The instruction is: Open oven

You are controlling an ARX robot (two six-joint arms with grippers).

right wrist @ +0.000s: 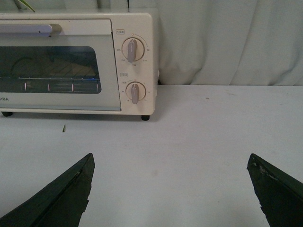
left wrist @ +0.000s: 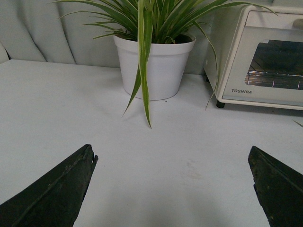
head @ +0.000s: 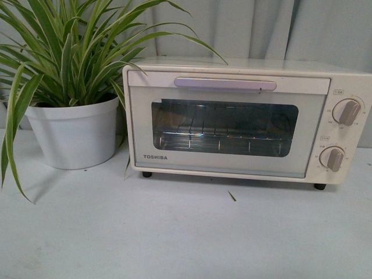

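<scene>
The cream-white TOSHIBA oven (head: pixel 244 119) stands at the back of the table with its glass door closed. Its long pale bar handle (head: pixel 225 83) runs across the top of the door, and two round knobs (head: pixel 347 111) sit on its right side. A wire rack (head: pixel 224 139) shows through the window. Neither arm appears in the front view. My left gripper (left wrist: pixel 173 152) is open over bare table, well short of the oven (left wrist: pixel 265 61). My right gripper (right wrist: pixel 170 158) is open too, some way before the oven (right wrist: pixel 75 61), with nothing between its fingers.
A striped-leaf plant in a white pot (head: pixel 74 135) stands just left of the oven, its leaves reaching over the oven's top corner. A grey curtain hangs behind. A small leaf scrap (head: pixel 232 196) lies on the white table (head: pixel 174 232) before the oven.
</scene>
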